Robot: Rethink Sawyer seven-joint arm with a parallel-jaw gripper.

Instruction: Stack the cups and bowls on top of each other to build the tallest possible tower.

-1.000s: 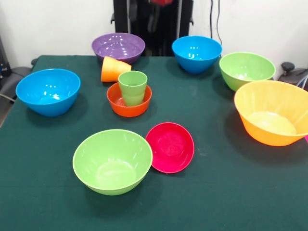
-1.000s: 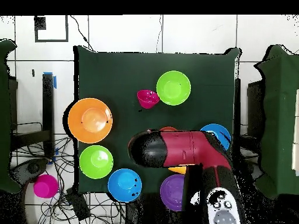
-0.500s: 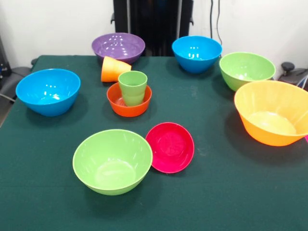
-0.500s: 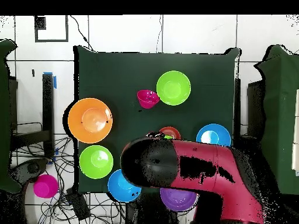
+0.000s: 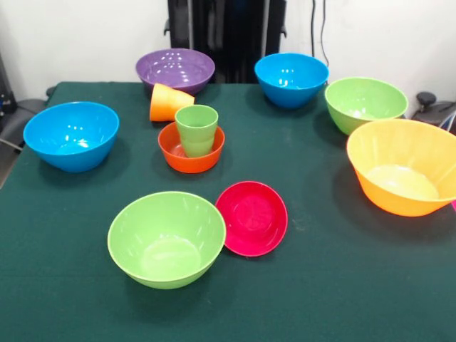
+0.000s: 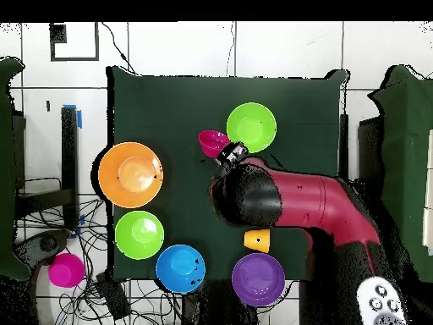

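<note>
In the front view a light green cup (image 5: 197,130) stands upright inside the small orange-red bowl (image 5: 191,149). Just behind them an orange cup (image 5: 168,102) lies on its side. The magenta bowl (image 5: 251,218) leans tilted against a light green bowl (image 5: 167,237). Around these sit a purple bowl (image 5: 175,69), two blue bowls (image 5: 291,78) (image 5: 71,135), another green bowl (image 5: 365,103) and the large orange bowl (image 5: 405,165). No arm shows in that view. From overhead, the red arm (image 6: 287,199) reaches over the table, hiding the green cup and orange-red bowl. The gripper (image 6: 230,155) hangs beside the magenta bowl (image 6: 212,142).
A pink round object (image 6: 65,269) lies off the table on the floor among cables. The dark green table (image 5: 335,285) ends close behind the purple bowl (image 6: 258,278) and a blue bowl (image 6: 180,268). The orange cup (image 6: 257,240) shows just beyond the arm.
In the overhead view the arm has swung out from above the purple bowl towards the table's middle, its end now by the magenta bowl. Cups and bowls have not moved.
</note>
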